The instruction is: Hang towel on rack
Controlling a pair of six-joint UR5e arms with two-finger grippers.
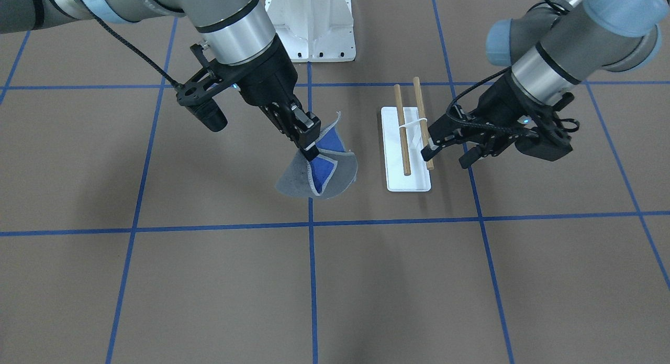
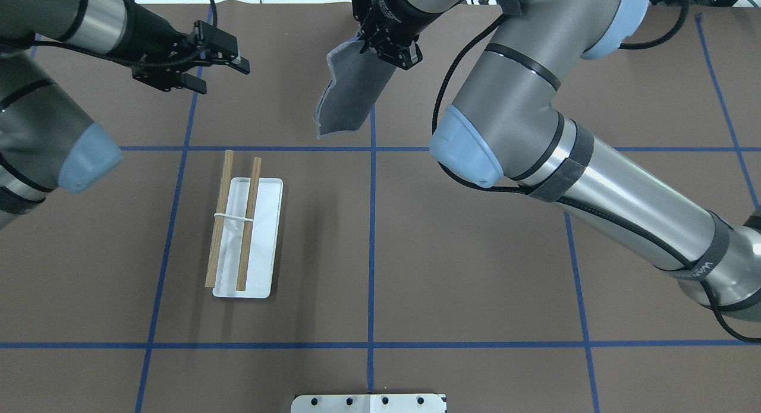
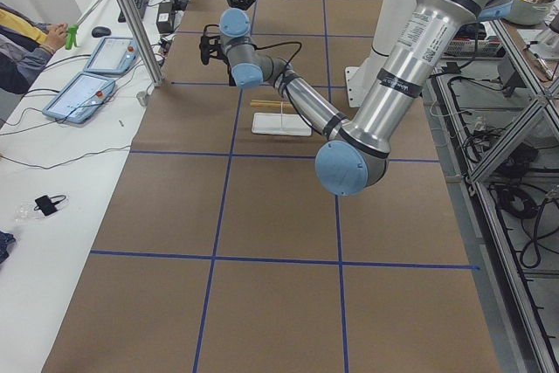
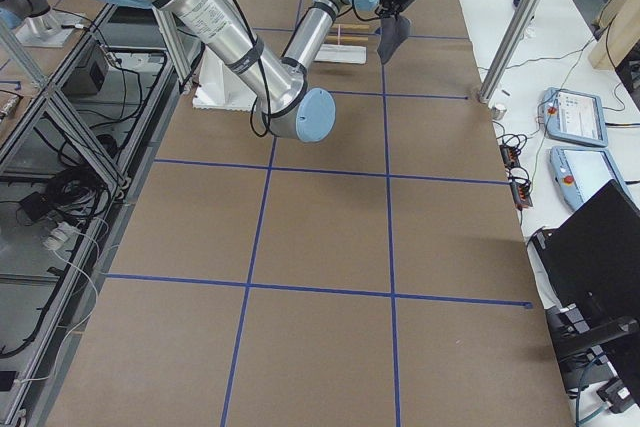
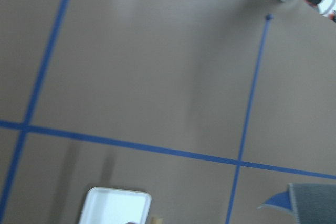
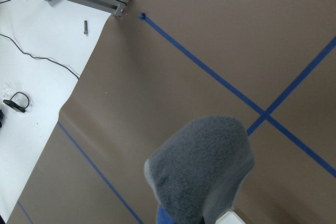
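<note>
Towel point(image 1: 335, 170): seems soft, light, limp, hanging pinched by one edge in right gripper point(image 1: 310, 146), at 9 o'clock from rack point(image 1: 408, 182) in front-facing view; left gripper point(image 1: 447, 155) spread, empty; probably best taken by corners

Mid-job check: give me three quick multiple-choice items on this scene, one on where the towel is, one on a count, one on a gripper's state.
1. Where is the towel?
A. Draped over the rack
B. Lying flat on the rack's base
C. Hanging from the right gripper

2. How many wooden dowels does the rack have?
A. Two
B. One
C. Three

3. What state is the left gripper in?
A. Shut on the towel
B. Open, holding nothing
C. Shut on a dowel

Answers:
1. C, the right gripper pinches the towel's top and the towel hangs below it.
2. A, two parallel dowels run above the white base.
3. B, its fingers stand apart with nothing between them.
</note>
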